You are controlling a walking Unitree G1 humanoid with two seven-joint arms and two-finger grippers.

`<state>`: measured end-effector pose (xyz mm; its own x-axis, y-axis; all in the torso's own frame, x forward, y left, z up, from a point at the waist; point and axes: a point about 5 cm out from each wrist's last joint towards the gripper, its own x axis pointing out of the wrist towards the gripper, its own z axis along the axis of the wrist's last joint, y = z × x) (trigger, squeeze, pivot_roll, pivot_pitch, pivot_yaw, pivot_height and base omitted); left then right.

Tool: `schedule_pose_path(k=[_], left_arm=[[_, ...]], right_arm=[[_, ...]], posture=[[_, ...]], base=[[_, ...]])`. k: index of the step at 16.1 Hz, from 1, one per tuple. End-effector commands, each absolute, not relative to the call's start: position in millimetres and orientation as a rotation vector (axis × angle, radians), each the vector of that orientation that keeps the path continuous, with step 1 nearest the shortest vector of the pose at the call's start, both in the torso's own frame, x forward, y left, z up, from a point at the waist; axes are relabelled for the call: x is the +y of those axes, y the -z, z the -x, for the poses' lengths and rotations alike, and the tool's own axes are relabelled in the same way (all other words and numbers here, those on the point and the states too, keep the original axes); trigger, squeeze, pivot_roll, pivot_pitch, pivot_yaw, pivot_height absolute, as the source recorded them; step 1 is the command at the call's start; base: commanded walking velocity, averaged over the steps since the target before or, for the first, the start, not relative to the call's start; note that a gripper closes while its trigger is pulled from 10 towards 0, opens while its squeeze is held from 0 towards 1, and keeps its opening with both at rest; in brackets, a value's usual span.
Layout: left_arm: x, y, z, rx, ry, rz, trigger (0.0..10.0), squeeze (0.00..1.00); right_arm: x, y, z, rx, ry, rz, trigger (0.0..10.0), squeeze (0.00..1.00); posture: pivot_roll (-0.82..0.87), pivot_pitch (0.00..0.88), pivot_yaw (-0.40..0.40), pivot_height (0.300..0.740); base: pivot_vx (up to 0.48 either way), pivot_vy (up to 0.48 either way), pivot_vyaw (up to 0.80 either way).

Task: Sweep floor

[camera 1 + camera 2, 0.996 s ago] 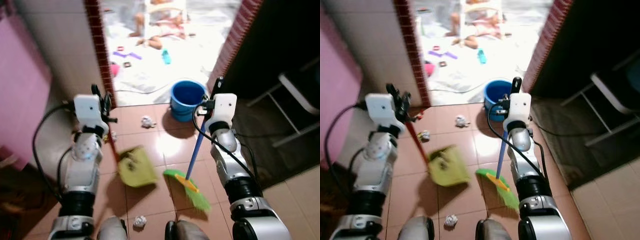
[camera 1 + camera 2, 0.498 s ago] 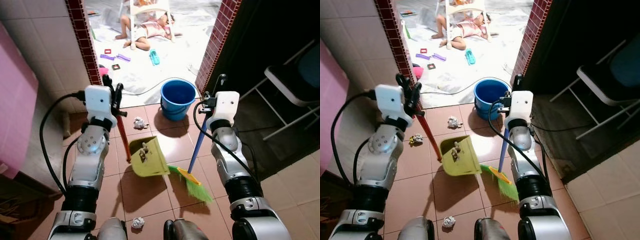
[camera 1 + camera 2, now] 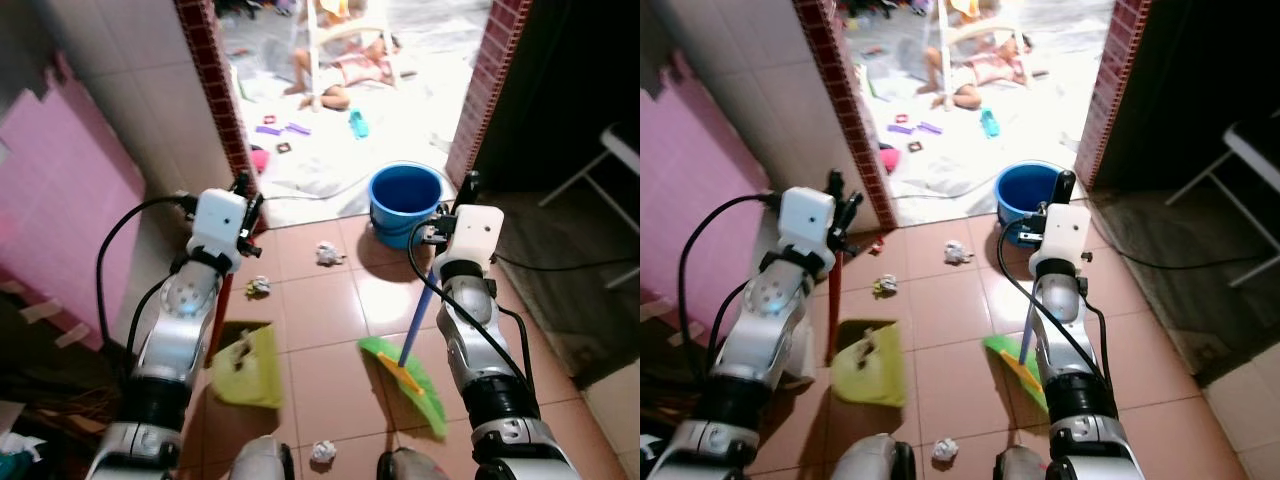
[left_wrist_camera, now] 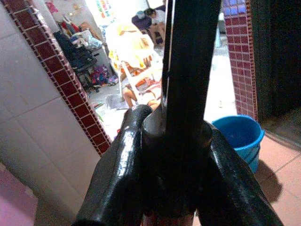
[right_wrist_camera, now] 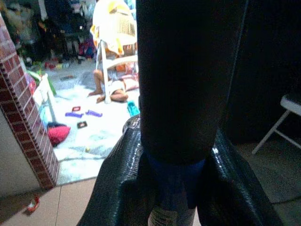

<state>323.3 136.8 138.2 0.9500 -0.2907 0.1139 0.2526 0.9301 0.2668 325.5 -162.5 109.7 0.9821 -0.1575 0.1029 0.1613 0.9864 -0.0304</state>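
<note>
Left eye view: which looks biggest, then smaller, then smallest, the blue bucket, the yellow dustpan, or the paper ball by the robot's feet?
1. Blue bucket and yellow dustpan: look about alike, and the dustpan is nearer, so unsure.
2. Paper ball: clearly smallest.

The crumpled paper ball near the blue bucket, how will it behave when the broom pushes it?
The crumpled paper ball looks light, so it would probably skid or tumble easily on the smooth tiled floor. Its creased shape likely stops it rolling far, unlike a true ball.

Overexposed doorway glare, dim shadowed right side, slightly soft, perhaps motion-blurred
</note>
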Motion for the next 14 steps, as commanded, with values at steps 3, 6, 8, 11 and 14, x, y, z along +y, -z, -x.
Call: schedule_pose_path(k=[3, 6, 8, 11, 14], left_arm=[[127.4, -153.9, -328.2, -0.221, 0.283, -0.248, 10.0, 0.00], [132.6, -136.7, -315.3, -0.175, 0.207, -0.146, 10.0, 0.00], [142.2, -130.7, -309.4, -0.171, 0.116, -0.123, 10.0, 0.00], [157.1, -139.2, -311.4, -0.198, 0.034, -0.116, 10.0, 0.00], [168.8, -143.9, -310.5, -0.216, -0.016, -0.149, 10.0, 0.00]], right_arm=[[-161.7, -125.1, -318.3, -0.174, 0.149, 0.047, 10.0, 0.00], [-165.6, -126.4, -318.1, -0.176, 0.122, 0.082, 10.0, 0.00], [-169.2, -130.6, -323.2, -0.180, 0.129, 0.075, 10.0, 0.00], [-171.1, -137.7, -328.2, -0.187, 0.107, 0.084, 10.0, 0.00], [-161.0, -130.1, -327.8, -0.153, 0.060, 0.066, 10.0, 0.00]], posture=[[-0.03, 0.000, 0.127, 0.740], [-0.02, 0.000, 0.088, 0.740], [-0.02, 0.000, 0.071, 0.740], [-0.01, 0.000, 0.019, 0.740], [0.00, 0.000, -0.007, 0.740]], base=[[0.000, 0.000, 0.00], [0.000, 0.000, 0.00], [0.000, 0.000, 0.00], [0.000, 0.000, 0.00], [0.000, 0.000, 0.00]])
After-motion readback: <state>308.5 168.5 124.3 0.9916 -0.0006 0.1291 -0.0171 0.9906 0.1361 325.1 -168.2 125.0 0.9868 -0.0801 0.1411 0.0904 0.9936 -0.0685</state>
